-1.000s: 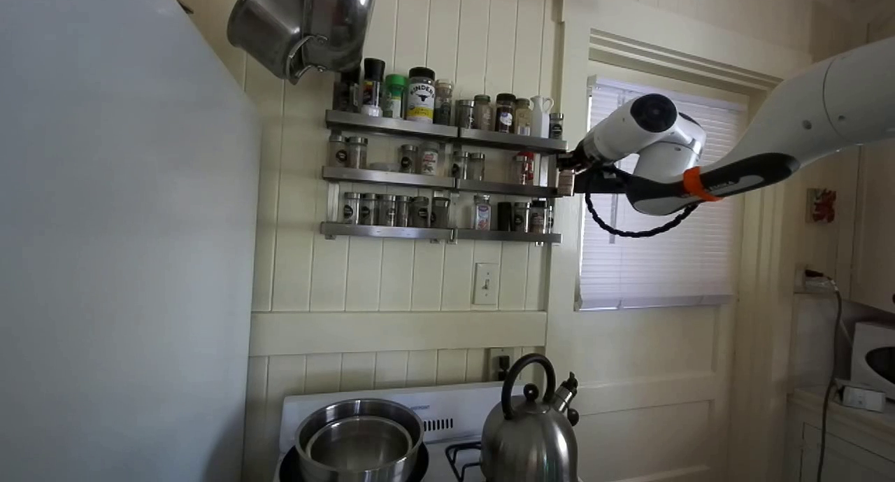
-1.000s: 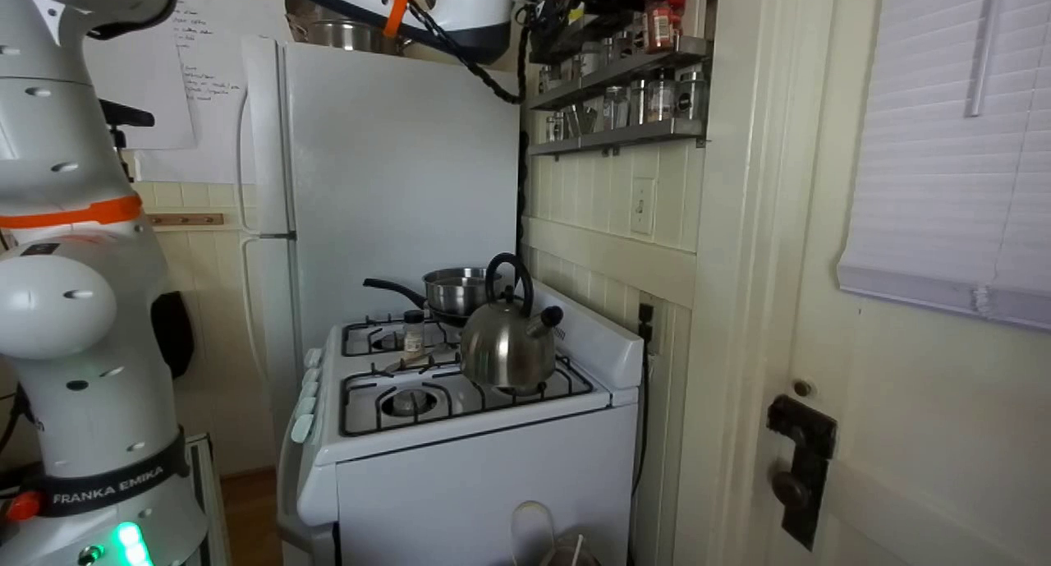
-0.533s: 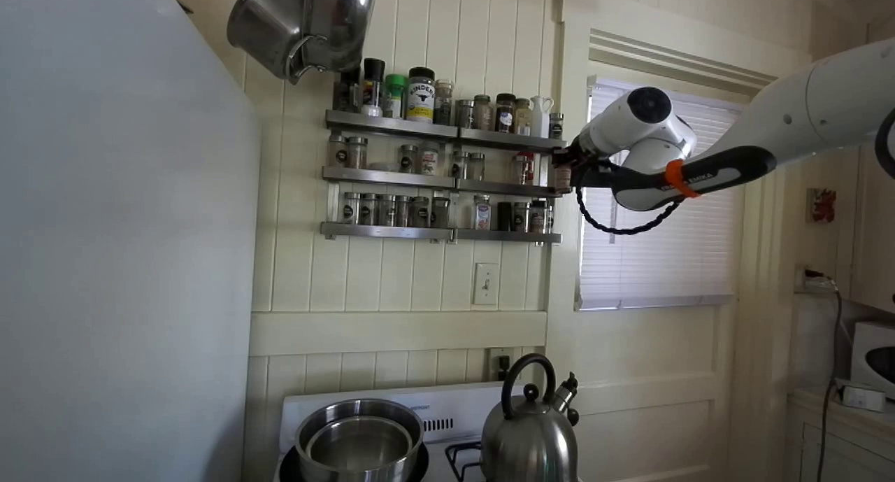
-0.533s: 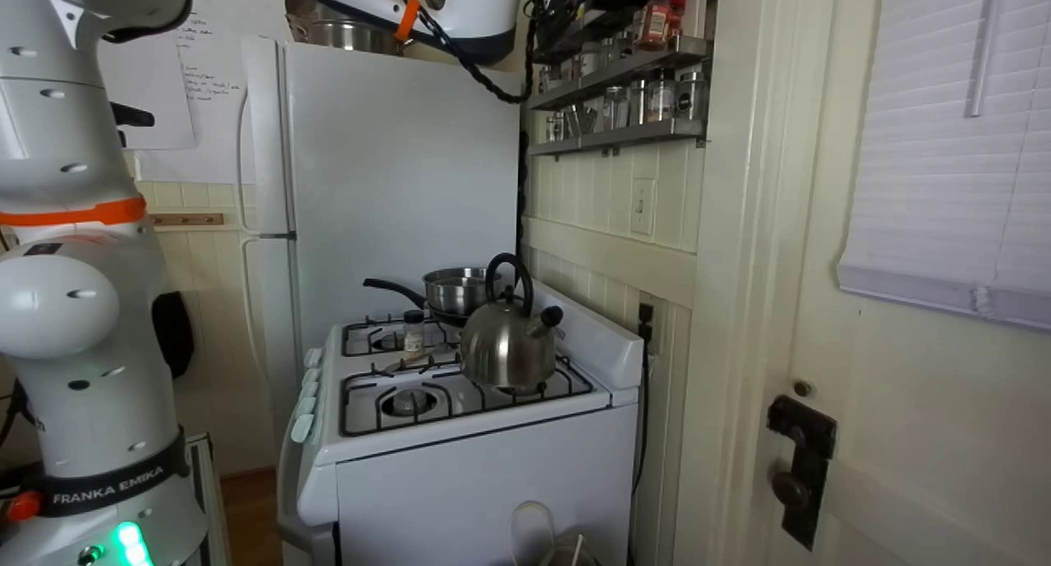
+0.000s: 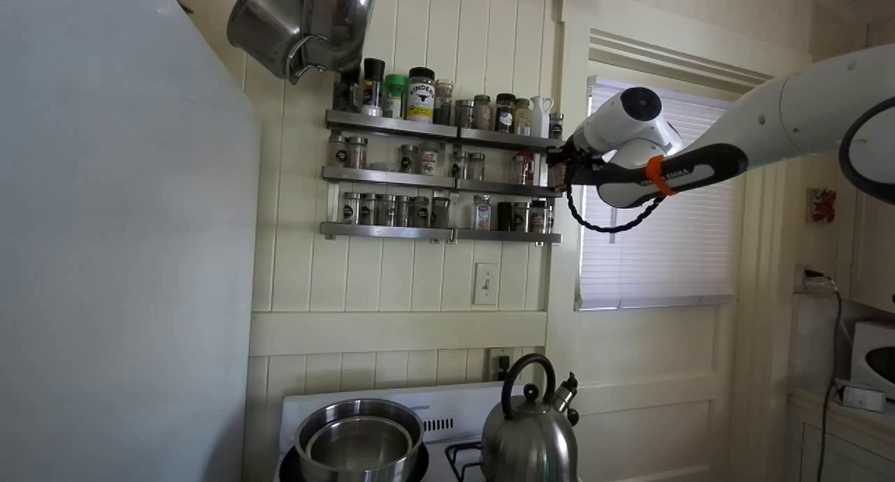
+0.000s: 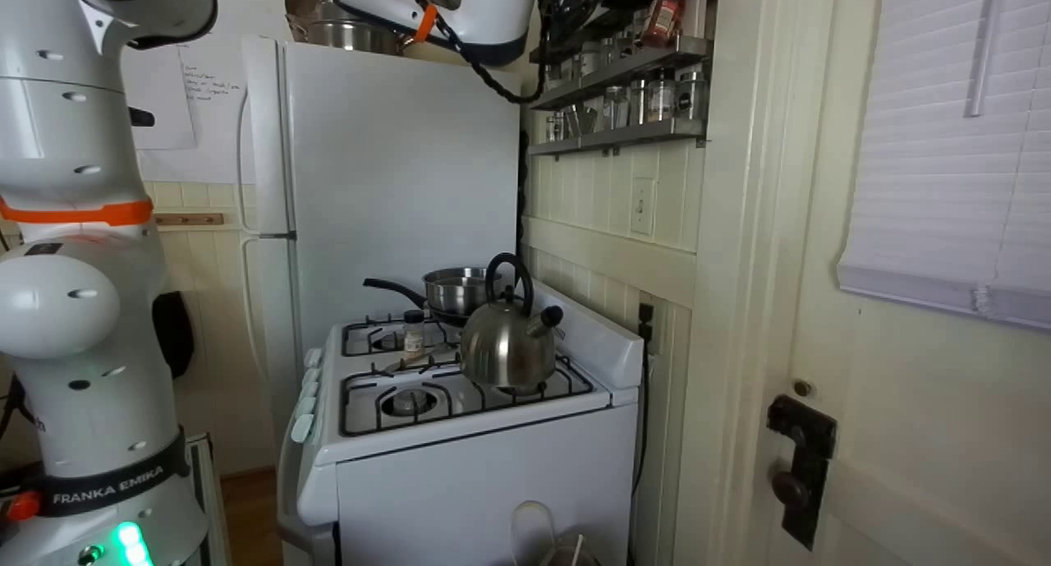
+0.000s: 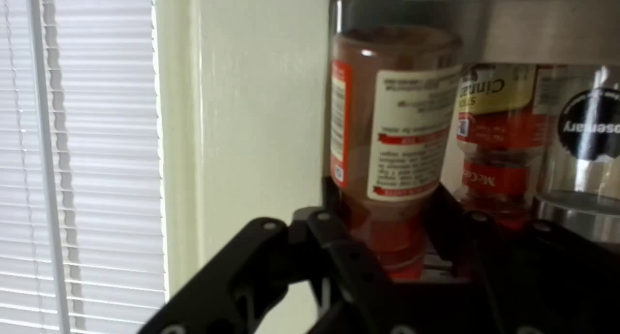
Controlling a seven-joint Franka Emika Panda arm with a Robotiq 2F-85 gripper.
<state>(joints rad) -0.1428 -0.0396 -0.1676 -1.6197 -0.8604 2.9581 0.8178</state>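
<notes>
In the wrist view, which stands upside down, my gripper [image 7: 385,203] is shut on a spice bottle [image 7: 416,130] with a cream-and-red label and red cap. Its fingers press on either side near the cap end. The bottle [image 5: 556,177] shows at the right end of the middle shelf [image 5: 505,187], in front of its edge. In an exterior view the same bottle [image 6: 662,21] leans to one side just above that shelf. Whether its base touches the shelf I cannot tell. A cinnamon jar [image 7: 499,130] and a rosemary jar [image 7: 581,140] stand close beside it.
Several spice jars fill the upper shelf [image 5: 391,124] and lower shelf [image 5: 391,231]. The door frame and blinds [image 7: 101,154] border the shelf end. Below are a kettle [image 6: 507,348] and pot [image 6: 454,288] on the stove [image 6: 484,467]; pots [image 5: 269,24] hang higher up.
The arm has moved left toward the shelf with the bottle, and slightly up, in an exterior view. The bottle leans more than before. My grip has stayed shut.
</notes>
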